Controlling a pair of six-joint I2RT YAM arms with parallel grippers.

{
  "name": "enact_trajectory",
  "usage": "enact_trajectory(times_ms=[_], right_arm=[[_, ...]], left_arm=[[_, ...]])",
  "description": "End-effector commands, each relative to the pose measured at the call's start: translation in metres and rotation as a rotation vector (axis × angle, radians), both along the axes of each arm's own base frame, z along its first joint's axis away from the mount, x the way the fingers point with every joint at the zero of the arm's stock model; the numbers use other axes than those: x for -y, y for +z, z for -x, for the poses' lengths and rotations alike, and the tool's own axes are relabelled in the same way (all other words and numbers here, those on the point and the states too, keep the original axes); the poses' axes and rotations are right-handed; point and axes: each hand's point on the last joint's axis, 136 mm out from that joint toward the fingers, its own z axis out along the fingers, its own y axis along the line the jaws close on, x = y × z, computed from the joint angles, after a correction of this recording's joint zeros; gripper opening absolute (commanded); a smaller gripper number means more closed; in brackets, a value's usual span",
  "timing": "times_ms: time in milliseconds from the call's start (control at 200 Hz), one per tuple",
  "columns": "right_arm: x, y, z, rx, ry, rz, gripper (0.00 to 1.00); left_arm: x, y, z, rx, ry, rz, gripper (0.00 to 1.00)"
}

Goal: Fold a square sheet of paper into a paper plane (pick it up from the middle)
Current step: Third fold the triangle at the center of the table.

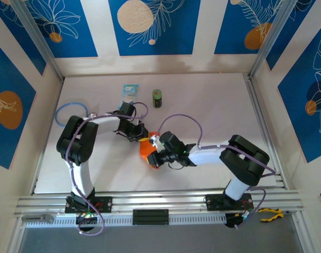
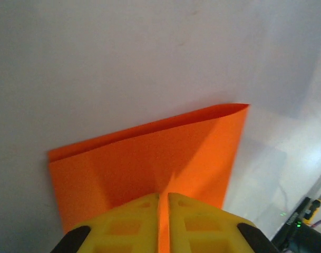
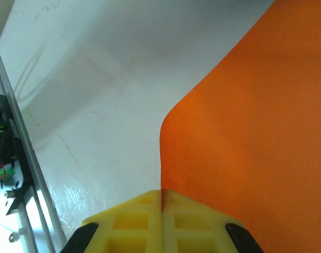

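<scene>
The square sheet of paper hangs doubled over above the middle of the table, between my two arms. It is thin, light and limp. It bows where unsupported, keeps any crease I press into it, and I judge it could slip or tear if my arms pull apart, so holds at the edges near the fold suit it best. My left pincer is closing on its far left part, a sliver of orange between the pads. My right pincer is closed on an edge. The left wrist view reveals both layers and the rounded fold, and the right wrist view a curling edge. The top view adds the green can and light-blue packet, well apart behind.
</scene>
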Motion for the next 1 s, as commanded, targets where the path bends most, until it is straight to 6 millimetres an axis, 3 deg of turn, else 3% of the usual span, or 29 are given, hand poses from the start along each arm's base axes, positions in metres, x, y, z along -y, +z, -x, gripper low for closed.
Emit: enact_trajectory(times_ms=[0,275,750,995], right_arm=[[-0.002,0.001,0.002,-0.088,0.012,-0.031,0.02],[0.012,0.0,-0.01,-0.14,-0.028,-0.028,0.02],[0.018,-0.009,-0.031,-0.167,-0.085,0.027,0.02],[0.023,-0.016,-0.03,-0.184,-0.107,0.054,0.02]], left_arm=[[-0.011,-0.019,0.01,-0.024,-0.033,-0.067,0.11],[-0.019,-0.03,0.021,-0.039,-0.039,-0.099,0.08],[-0.018,-0.022,0.018,-0.026,-0.032,-0.09,0.08],[-0.017,-0.02,0.018,-0.028,-0.029,-0.085,0.08]])
